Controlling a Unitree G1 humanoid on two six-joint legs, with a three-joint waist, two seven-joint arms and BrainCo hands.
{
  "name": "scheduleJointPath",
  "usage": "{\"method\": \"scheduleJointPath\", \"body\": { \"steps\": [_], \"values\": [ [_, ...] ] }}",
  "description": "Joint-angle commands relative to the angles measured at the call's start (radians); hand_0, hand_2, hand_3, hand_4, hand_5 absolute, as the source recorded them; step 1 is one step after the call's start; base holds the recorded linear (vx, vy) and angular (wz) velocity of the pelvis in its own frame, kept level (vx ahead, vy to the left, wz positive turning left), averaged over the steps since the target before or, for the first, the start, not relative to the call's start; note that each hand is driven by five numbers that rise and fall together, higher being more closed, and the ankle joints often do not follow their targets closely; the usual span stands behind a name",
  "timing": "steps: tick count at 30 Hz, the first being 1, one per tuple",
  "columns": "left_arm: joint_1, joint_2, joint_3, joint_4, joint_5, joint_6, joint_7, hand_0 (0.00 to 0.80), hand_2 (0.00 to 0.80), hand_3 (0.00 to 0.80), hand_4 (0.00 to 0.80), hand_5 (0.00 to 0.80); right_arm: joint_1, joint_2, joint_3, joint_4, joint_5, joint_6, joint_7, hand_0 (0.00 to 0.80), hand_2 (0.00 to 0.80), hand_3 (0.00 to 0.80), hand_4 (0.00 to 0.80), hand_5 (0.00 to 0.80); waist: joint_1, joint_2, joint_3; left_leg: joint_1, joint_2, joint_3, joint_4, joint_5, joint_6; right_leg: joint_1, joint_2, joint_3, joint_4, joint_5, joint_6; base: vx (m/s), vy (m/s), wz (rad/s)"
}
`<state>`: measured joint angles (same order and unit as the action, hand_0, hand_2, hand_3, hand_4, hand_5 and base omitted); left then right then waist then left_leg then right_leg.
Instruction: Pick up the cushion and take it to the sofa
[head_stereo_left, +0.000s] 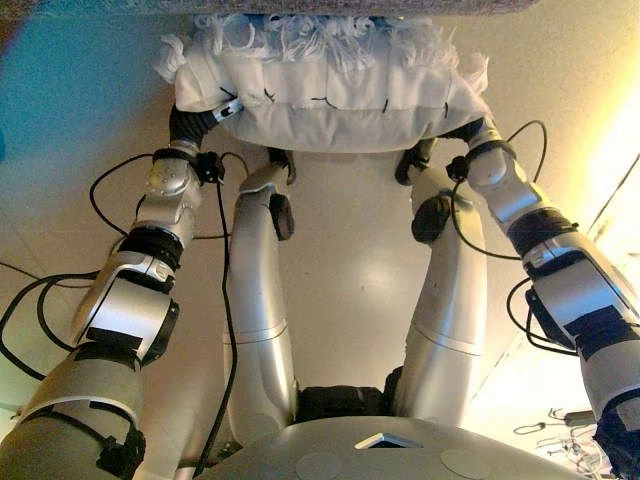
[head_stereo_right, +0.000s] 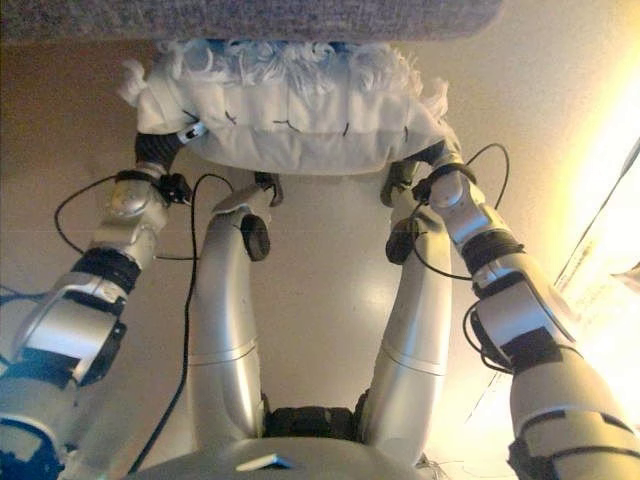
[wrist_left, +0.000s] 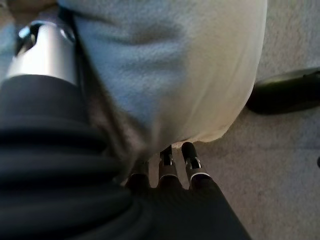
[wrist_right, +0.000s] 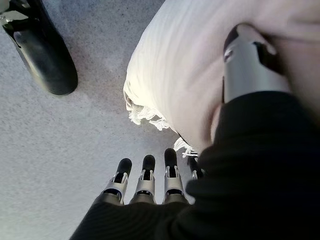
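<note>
1. White fringed cushion is up off the floor, clamped between both hands, right by the grey sofa edge at the far side.
2. Left hand: thumb pressed into its left end, fingers straight underneath.
3. Right hand: same on the right end, fingers straight.

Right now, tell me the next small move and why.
Probably step forward and ease the cushion onto the sofa. The white fringed cushion is clamped between the left hand and right hand, one at each end, above the floor, and the grey sofa edge lies just beyond it.
</note>
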<state>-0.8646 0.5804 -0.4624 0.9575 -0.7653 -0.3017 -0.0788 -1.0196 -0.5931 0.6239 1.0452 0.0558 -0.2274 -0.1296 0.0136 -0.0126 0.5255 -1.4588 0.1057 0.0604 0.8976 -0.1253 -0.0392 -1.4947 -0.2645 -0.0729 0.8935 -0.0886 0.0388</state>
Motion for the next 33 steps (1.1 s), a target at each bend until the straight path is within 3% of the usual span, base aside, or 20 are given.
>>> {"method": "scheduleJointPath", "body": {
  "steps": [1,5,10,12,13,14,16,23,33],
  "values": [
    [-0.021,-0.029,-0.012,-0.074,-0.050,0.029,-0.131,0.000,0.000,0.000,0.000,0.000,-0.024,-0.130,0.018,-0.095,0.176,-0.126,0.169,0.000,0.000,0.000,0.000,0.000,-0.005,0.068,-0.006,-0.042,0.010,-0.022,-0.008,-0.005,-0.046,0.020,0.023,0.023,0.055,-0.020,0.058,0.014,-0.082,0.01],
    [0.008,0.000,-0.022,-0.170,-0.121,0.061,-0.180,0.000,0.000,0.000,0.000,0.000,0.011,-0.235,0.040,-0.379,0.295,-0.035,0.234,0.000,0.000,0.000,0.000,0.000,-0.016,0.049,-0.006,-0.075,0.008,-0.027,0.002,-0.001,-0.046,-0.005,0.017,0.017,0.057,-0.016,0.060,0.008,-0.045,0.00],
    [0.065,-0.008,-0.020,-0.267,-0.204,0.120,-0.304,0.000,0.000,0.000,0.000,0.000,0.075,-0.276,-0.003,-0.515,0.393,-0.055,0.288,0.000,0.000,0.000,0.000,0.000,-0.028,0.050,-0.006,-0.109,0.005,-0.023,0.032,-0.013,-0.045,-0.047,0.003,0.033,0.076,-0.016,0.060,0.000,0.000,0.00],
    [0.078,-0.012,-0.031,-0.291,-0.223,0.133,-0.371,0.631,0.631,0.631,0.631,0.631,0.087,-0.273,-0.028,-0.540,0.464,-0.061,0.354,0.000,0.000,0.000,0.000,0.000,-0.031,0.051,-0.006,-0.109,0.004,-0.017,0.034,-0.016,-0.046,-0.051,-0.003,0.040,0.077,-0.014,0.062,0.009,-0.007,0.03],
    [0.084,-0.011,-0.037,-0.295,-0.234,0.132,-0.400,0.800,0.800,0.800,0.800,0.800,0.092,-0.271,-0.035,-0.547,0.478,-0.065,0.379,0.000,0.000,0.000,0.000,0.000,-0.032,0.051,-0.006,-0.109,0.003,-0.016,0.037,-0.017,-0.046,-0.052,-0.004,0.043,0.077,-0.012,0.062,0.007,-0.005,0.07],
    [0.089,-0.010,-0.042,-0.302,-0.241,0.128,-0.419,0.800,0.800,0.800,0.800,0.800,0.097,-0.271,-0.039,-0.554,0.488,-0.067,0.400,0.000,0.000,0.000,0.000,0.000,-0.033,0.052,-0.006,-0.109,0.003,-0.015,0.037,-0.017,-0.046,-0.053,-0.005,0.045,0.077,-0.010,0.063,0.001,0.000,0.04],
    [0.102,-0.010,-0.045,-0.323,-0.261,0.115,-0.439,0.800,0.800,0.800,0.800,0.800,0.105,-0.275,-0.042,-0.567,0.498,-0.069,0.433,0.800,0.800,0.800,0.800,0.800,-0.032,0.055,-0.006,-0.109,0.004,-0.015,0.039,-0.014,-0.045,-0.055,-0.006,0.046,0.078,-0.005,0.064,-0.002,0.000,-0.02],
    [0.174,-0.010,-0.035,-0.406,-0.283,0.070,-0.471,0.800,0.800,0.800,0.800,0.800,0.182,-0.279,-0.081,-0.630,0.519,-0.091,0.460,0.800,0.800,0.800,0.800,0.800,-0.028,0.060,-0.006,-0.107,0.010,-0.028,0.071,-0.005,-0.046,-0.039,-0.011,0.039,0.094,0.006,0.070,-0.007,-0.015,-0.03],
    [0.334,-0.021,-0.013,-0.491,-0.301,0.021,-0.504,0.800,0.800,0.800,0.800,0.800,0.356,-0.208,-0.180,-0.662,0.495,-0.170,0.413,0.800,0.800,0.800,0.800,0.800,-0.019,0.058,-0.006,0.112,0.036,-0.030,-0.016,0.030,-0.060,0.163,0.000,0.024,0.046,0.038,0.094,-0.027,-0.052,-0.04]
  ]
}}
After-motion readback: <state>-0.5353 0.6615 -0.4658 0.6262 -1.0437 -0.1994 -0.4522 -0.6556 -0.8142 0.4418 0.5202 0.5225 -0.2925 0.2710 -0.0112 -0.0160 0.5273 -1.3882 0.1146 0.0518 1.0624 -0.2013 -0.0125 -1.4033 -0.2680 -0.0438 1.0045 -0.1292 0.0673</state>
